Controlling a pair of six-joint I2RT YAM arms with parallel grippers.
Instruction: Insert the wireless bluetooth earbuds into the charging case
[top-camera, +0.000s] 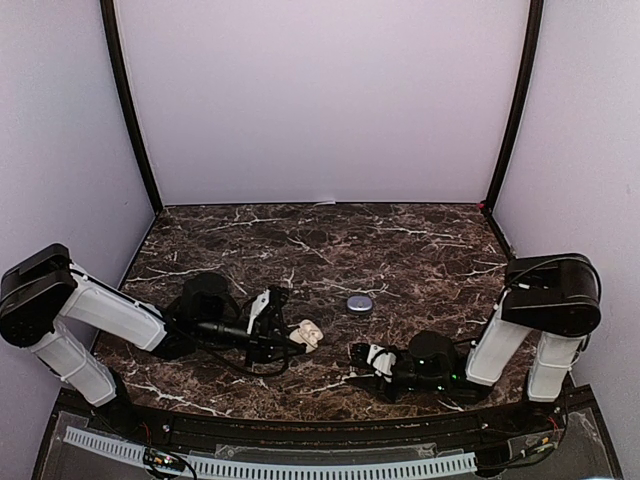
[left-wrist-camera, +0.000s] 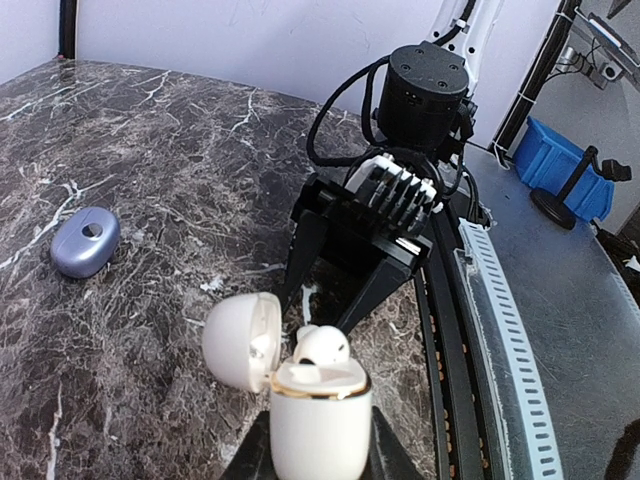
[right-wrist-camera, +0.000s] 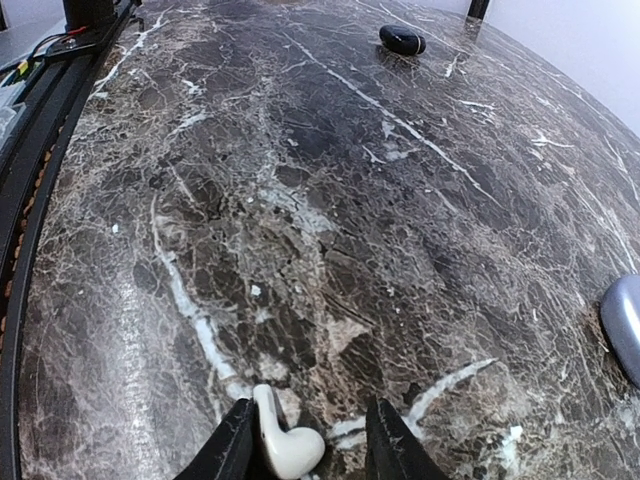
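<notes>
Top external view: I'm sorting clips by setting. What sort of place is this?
Probably a robot workcell: plain walls box in a marble-patterned table, with the left arm and right arm bolted at its near edge.

Open white case (left-wrist-camera: 320, 425) — one earbud (left-wrist-camera: 322, 345) seemingly seated inside.

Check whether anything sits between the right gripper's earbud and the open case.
Nothing visible: only bare marble lies between the white earbud at the right gripper and the open charging case in the left gripper.
</notes>
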